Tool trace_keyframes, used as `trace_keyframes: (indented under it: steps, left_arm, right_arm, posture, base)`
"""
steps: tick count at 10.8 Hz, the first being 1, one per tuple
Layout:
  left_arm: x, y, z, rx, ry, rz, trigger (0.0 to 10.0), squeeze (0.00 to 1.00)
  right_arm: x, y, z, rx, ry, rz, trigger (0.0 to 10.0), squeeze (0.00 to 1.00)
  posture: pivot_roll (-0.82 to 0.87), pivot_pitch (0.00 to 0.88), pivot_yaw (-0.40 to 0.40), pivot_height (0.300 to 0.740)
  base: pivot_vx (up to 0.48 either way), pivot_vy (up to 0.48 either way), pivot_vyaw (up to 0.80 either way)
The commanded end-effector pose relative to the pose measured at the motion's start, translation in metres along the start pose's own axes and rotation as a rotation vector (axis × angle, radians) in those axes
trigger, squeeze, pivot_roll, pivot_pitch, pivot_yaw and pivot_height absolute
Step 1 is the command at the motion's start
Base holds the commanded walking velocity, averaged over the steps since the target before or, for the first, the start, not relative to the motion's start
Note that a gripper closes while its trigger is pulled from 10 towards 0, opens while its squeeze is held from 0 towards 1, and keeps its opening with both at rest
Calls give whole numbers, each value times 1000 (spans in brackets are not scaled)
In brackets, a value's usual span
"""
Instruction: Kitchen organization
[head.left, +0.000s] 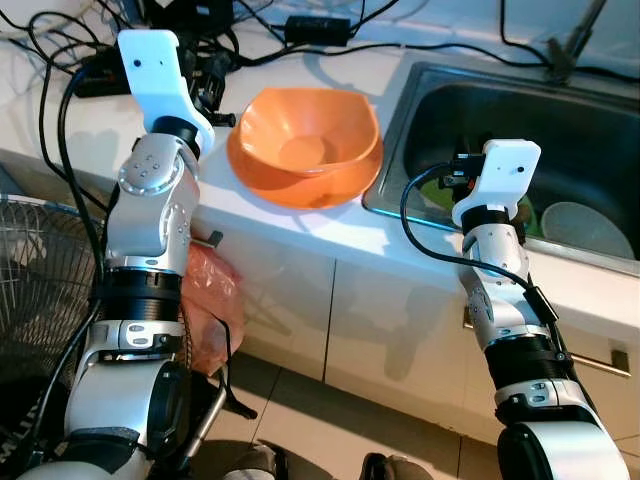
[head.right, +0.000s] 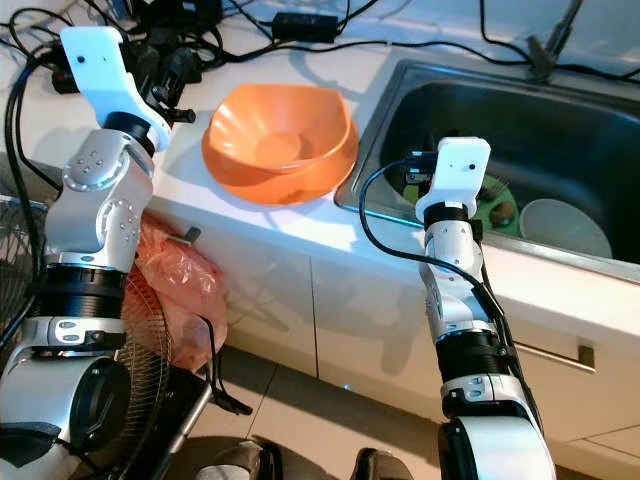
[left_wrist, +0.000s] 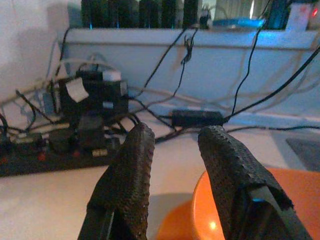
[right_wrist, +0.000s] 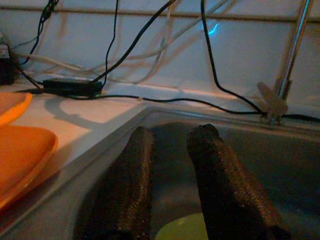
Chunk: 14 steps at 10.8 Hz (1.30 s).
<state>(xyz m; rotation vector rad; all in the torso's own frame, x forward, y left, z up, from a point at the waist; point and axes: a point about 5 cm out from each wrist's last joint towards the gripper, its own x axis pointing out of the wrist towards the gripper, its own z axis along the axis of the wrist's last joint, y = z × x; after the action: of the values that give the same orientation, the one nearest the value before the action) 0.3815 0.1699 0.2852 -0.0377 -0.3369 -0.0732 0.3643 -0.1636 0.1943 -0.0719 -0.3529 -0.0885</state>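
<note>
an orange bowl (head.left: 305, 145) sat on the white counter (head.left: 300, 225) beside the sink (head.left: 560, 130). left claw (left_wrist: 172, 150) and right claw (right_wrist: 172, 150) were spread, gripping nothing.

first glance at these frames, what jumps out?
The big orange bowl on the white counter, just left of the steel sink. The left gripper hangs open over the counter near the bowl's rim, with a tangle of black cables behind it. The right gripper reaches over the sink, open, above a green dish lying inside.
</note>
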Motion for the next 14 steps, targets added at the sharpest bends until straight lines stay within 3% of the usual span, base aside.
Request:
trace_keyframes:
  steps: [1,3,7,8,9,14]
  left_arm:
    - [-1,1,0,-3,17,-12,10000,0]
    - [-5,3,-10,-21,125,-88,10000,0]
    - [-12,14,12,-14,123,-145,10000,0]
    - [-12,21,12,-14,134,-129,10000,78]
    - [-15,24,4,-10,167,-105,10000,1000]
    - [-13,20,-2,-92,193,-110,10000,1000]
  right_arm:
    - [0,0,2,2,-9,-1,10000,0]
    - [-1,0,2,2,-10,1,10000,0]
    - [0,3,1,6,-7,8,10000,0]
    - [1,4,1,8,-7,9,10000,0]
    - [1,5,1,9,-6,10,10000,0]
    - [1,2,1,3,-5,3,10000,0]
  posture:
    - [33,137,41,740]
    - [34,132,45,740]
    - [48,126,46,740]
    - [54,129,45,740]
    - [54,132,45,740]
    - [43,143,43,740]
  base:
    - [0,0,0]
    - [0,0,0]
    - [0,0,0]
    - [0,0,0]
    - [0,0,0]
    - [0,0,0]
